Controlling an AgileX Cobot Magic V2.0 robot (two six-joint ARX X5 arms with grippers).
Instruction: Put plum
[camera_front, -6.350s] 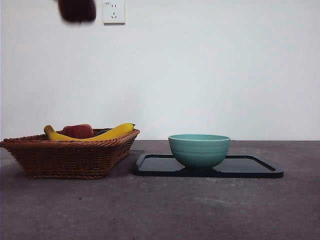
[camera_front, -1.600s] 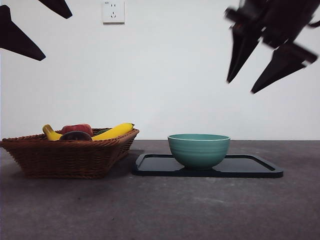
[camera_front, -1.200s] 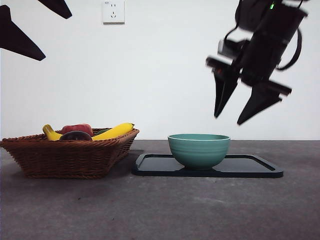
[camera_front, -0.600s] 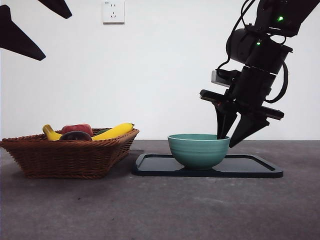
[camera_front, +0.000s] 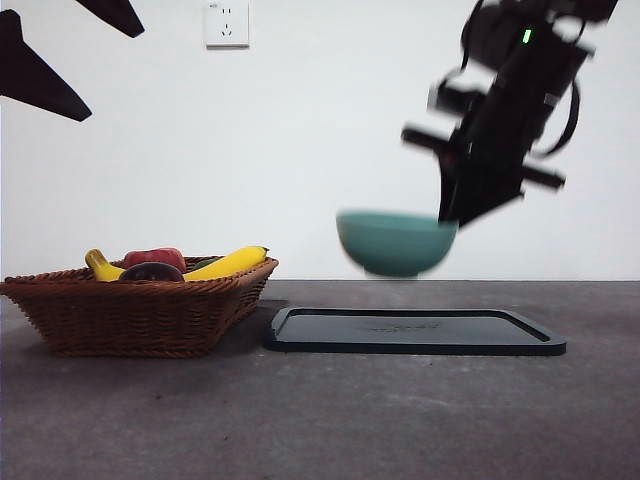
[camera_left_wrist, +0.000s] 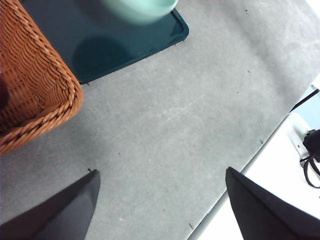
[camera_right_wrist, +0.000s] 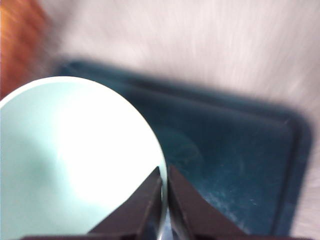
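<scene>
The plum (camera_front: 152, 271), dark and glossy, lies in the wicker basket (camera_front: 140, 315) beside a red fruit (camera_front: 156, 258) and yellow bananas (camera_front: 228, 263). My left gripper (camera_front: 117, 78) hangs open and empty high above the basket; in its wrist view the left gripper (camera_left_wrist: 160, 200) is over bare table beside the basket (camera_left_wrist: 35, 80). My right gripper (camera_front: 452, 215) is shut on the right rim of the green bowl (camera_front: 397, 243), holding it in the air above the black tray (camera_front: 415, 331). In the right wrist view the right gripper (camera_right_wrist: 165, 186) pinches the bowl (camera_right_wrist: 75, 160) at its rim.
The black tray (camera_right_wrist: 235, 165) lies flat right of the basket with nothing on it. A wall socket (camera_front: 227, 23) sits high on the white wall behind. Grey tabletop (camera_left_wrist: 170, 115) stretches in front; its edge shows in the left wrist view.
The right gripper came down onto the bowl's rim, shut on it and lifted it off the tray. The plum, carried high above the basket in the earliest frame, now lies in it.
</scene>
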